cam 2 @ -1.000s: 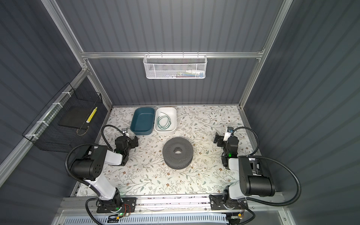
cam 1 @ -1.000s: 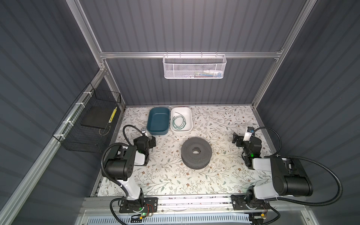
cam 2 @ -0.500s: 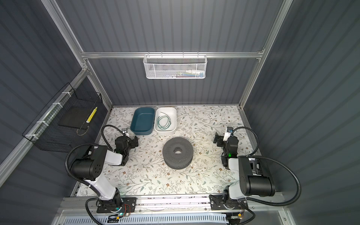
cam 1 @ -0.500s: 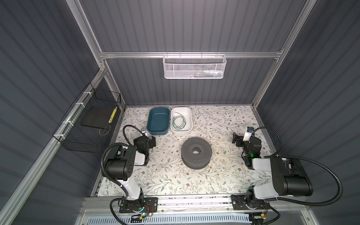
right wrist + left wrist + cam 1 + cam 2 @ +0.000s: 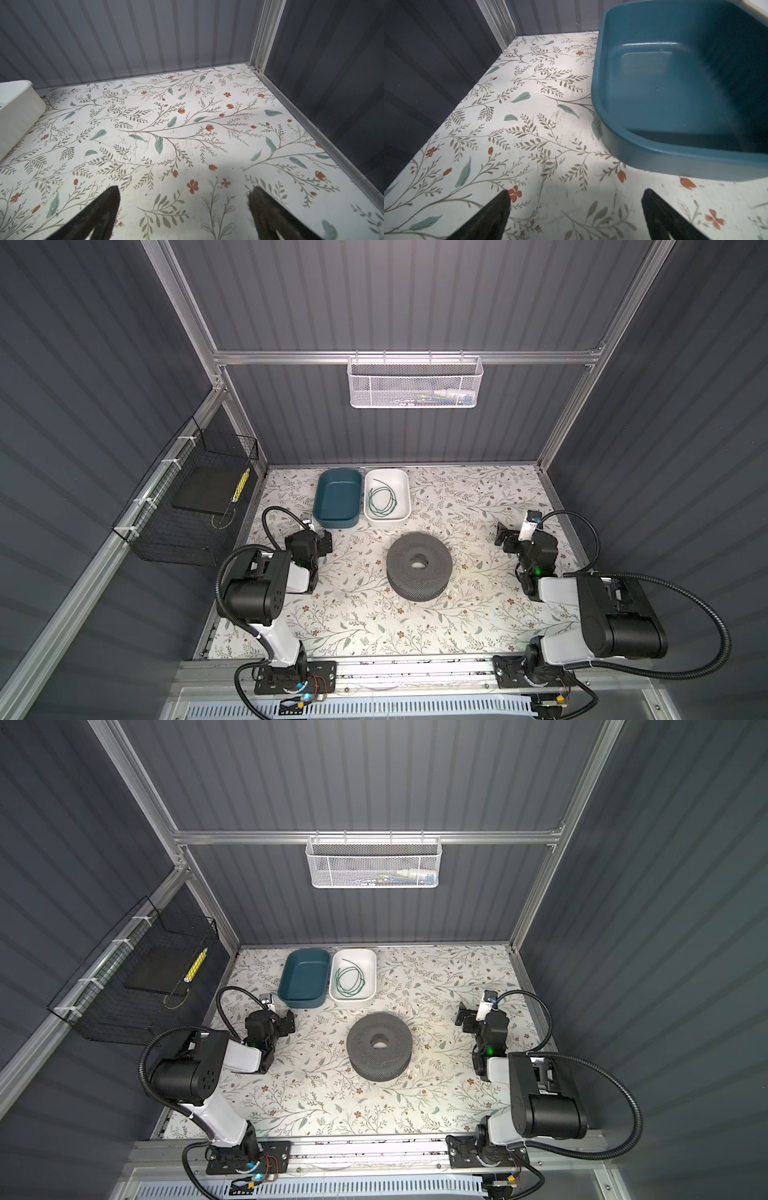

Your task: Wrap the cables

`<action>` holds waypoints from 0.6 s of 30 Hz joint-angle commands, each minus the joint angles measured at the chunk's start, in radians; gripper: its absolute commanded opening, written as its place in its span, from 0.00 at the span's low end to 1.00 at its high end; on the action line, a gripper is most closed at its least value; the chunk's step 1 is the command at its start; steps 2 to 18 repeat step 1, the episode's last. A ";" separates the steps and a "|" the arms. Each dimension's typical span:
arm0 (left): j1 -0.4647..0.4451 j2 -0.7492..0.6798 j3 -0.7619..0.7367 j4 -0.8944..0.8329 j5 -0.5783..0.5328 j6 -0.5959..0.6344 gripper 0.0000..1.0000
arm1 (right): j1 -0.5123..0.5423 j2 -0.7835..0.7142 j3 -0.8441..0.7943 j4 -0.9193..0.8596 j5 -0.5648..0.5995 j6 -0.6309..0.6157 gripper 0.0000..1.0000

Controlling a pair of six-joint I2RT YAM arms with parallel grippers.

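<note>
One floral table (image 5: 457, 614) lies between two arms, with two baskets hung above it: a black wire basket (image 5: 174, 547) on the left wall and a white mesh basket (image 5: 415, 385) on the far wall. A single dark grey ring (image 5: 399, 572) stands mid-table, directly between the left pincer (image 5: 324, 541) and the right pincer (image 5: 505, 533), both spread wide and released. Two tubs sit side by side at the far edge, the teal tub (image 5: 337, 497) just beyond the left pincer and the white tub (image 5: 403, 489) to its right, where one dark green cable (image 5: 370, 499) lies loosely coiled, well apart from both pincers.
</note>
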 commanded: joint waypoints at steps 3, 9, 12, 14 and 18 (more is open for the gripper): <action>-0.001 -0.014 0.015 0.005 0.012 -0.009 0.99 | 0.002 -0.010 0.010 0.006 -0.002 -0.013 0.99; -0.001 -0.014 0.015 0.005 0.012 -0.009 0.99 | 0.002 -0.010 0.010 0.006 -0.002 -0.013 0.99; -0.001 -0.014 0.015 0.005 0.012 -0.009 0.99 | 0.002 -0.010 0.010 0.006 -0.002 -0.013 0.99; -0.001 -0.014 0.015 0.005 0.012 -0.009 0.99 | 0.002 -0.010 0.010 0.006 -0.002 -0.013 0.99; -0.001 -0.014 0.015 0.005 0.012 -0.009 0.99 | 0.002 -0.010 0.010 0.006 -0.002 -0.013 0.99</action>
